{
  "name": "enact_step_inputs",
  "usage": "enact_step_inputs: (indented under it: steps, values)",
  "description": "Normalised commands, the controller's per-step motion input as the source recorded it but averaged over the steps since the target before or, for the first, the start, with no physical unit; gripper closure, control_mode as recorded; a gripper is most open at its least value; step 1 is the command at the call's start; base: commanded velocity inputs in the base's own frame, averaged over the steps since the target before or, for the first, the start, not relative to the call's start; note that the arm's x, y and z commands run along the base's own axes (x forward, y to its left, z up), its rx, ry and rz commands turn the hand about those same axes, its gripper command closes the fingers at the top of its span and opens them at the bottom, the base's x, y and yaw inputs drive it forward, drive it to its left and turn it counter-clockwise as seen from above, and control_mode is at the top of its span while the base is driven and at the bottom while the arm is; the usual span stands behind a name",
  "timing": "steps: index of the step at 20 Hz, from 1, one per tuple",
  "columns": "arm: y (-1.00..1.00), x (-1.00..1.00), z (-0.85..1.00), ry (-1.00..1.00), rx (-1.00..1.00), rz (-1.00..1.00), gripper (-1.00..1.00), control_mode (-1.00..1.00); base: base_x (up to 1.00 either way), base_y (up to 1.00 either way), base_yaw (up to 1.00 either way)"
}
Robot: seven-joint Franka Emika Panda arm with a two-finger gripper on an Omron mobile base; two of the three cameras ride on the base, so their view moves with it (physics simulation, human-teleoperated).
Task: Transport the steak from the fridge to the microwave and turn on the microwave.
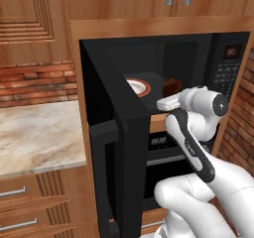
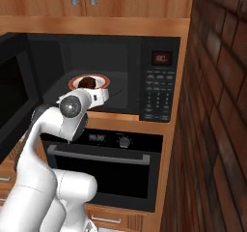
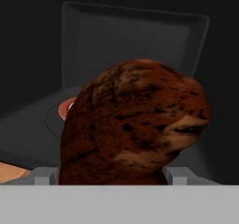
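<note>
Left base view: the microwave point(image 1: 218, 68) stands with its door point(image 1: 116, 152) swung wide toward the camera. The arm reaches into the cavity, and the steak point(image 1: 172, 87) shows just past the wrist, near the plate point(image 1: 139, 87) on the cavity floor, to its right.

Right base view: the steak point(image 2: 88, 82) sits over the plate point(image 2: 77, 81), directly ahead of the gripper point(image 2: 100, 92), which points into the cavity; whether the meat rests on the plate or hangs above it I cannot tell. The panel point(image 2: 158, 93) lies well to the right of the hand.

Hand view: the steak point(image 3: 135, 125) fills the space between the fingers point(image 3: 43, 175), which stand wide on either side of it, so the hand appears to be grasping it. Its long axis runs up and out from between the fingers, the tan end pointing right. The plate point(image 3: 66, 107) lies beyond and left, so the set-down, I judge, wants a short reach forward and down.
</note>
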Motion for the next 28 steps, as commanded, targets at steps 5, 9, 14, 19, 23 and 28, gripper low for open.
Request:
enact_step_inputs:
  steps: [5,9,14,19,23,28]
  values:
    - [0.0,0.58,0.27,0.06,0.06,0.0,1.0,-1.0,0.0,0.0,0.0]
    - [0.0,0.38,0.37,0.07,0.07,0.0,1.0,-1.0,0.0,0.0,0.0]
    - [0.0,0.16,0.19,0.08,0.1,0.0,1.0,-1.0,0.0,0.0,0.0]
    - [0.04,0.16,0.0,0.01,0.07,0.0,1.0,-1.0,0.0,0.0,0.0]
    - [0.13,0.28,0.0,0.03,0.03,0.0,1.0,-1.0,0.0,0.0,0.0]
    - [0.27,0.47,0.0,0.1,0.0,0.0,1.0,-1.0,0.0,0.0,0.0]
